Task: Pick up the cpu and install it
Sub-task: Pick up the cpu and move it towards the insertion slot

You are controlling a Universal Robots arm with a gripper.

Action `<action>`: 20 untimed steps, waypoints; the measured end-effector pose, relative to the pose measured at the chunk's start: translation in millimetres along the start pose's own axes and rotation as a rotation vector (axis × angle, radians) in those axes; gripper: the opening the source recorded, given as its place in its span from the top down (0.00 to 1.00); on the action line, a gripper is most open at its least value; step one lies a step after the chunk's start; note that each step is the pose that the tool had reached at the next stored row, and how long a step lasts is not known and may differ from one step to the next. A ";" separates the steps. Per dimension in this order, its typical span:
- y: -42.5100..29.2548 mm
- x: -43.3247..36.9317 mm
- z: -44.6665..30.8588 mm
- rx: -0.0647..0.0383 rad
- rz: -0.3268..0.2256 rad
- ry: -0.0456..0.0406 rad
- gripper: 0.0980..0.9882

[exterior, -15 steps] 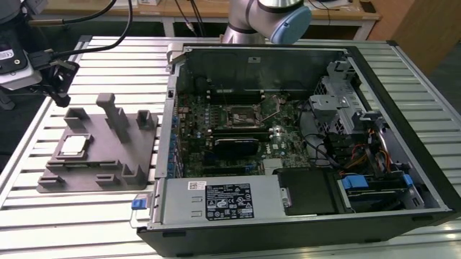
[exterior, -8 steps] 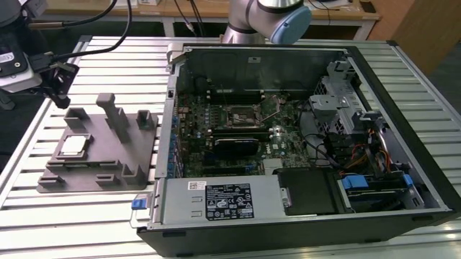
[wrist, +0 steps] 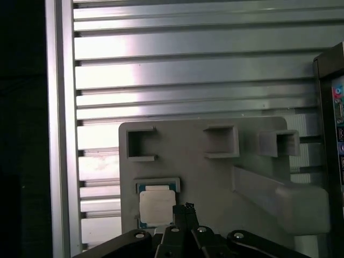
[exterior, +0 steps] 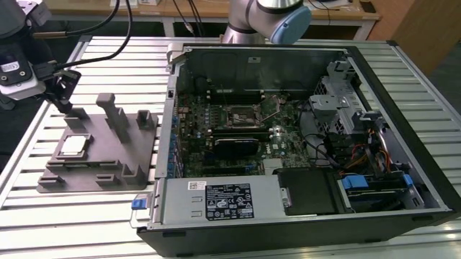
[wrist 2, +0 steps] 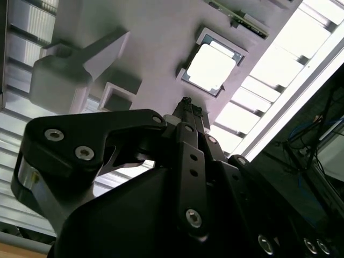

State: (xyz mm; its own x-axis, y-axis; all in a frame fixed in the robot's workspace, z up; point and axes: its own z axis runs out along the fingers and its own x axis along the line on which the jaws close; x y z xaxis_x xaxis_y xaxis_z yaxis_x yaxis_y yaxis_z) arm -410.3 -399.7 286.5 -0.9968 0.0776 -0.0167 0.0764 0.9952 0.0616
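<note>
The cpu (exterior: 74,145) lies flat, silvery top up, in a recess of the grey holder block (exterior: 101,156), at the exterior view's left of the open computer case (exterior: 288,135). The end effector (exterior: 65,107) hangs over the block's far end, near the cpu but apart from it, its fingers clenched together on nothing. Block and case stand on the slatted metal counter (exterior: 72,216).

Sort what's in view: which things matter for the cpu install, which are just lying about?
Job: small silvery square cpu; grey plastic holder block; black-framed square motherboard socket; black gripper.
Bystanders: silver power supply box; slatted aluminium table.
</note>
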 end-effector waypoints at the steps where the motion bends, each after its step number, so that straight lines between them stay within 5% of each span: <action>1: -0.1 0.1 1.7 0.000 0.000 0.0002 0.99; 20: -2.6 1.8 31.3 0.000 0.000 0.0048 0.99</action>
State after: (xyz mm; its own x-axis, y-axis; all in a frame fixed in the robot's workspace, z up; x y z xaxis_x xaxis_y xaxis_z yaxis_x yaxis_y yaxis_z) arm -411.7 -400.2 255.1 -0.9969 0.0776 -0.0119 0.0767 0.9952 0.0613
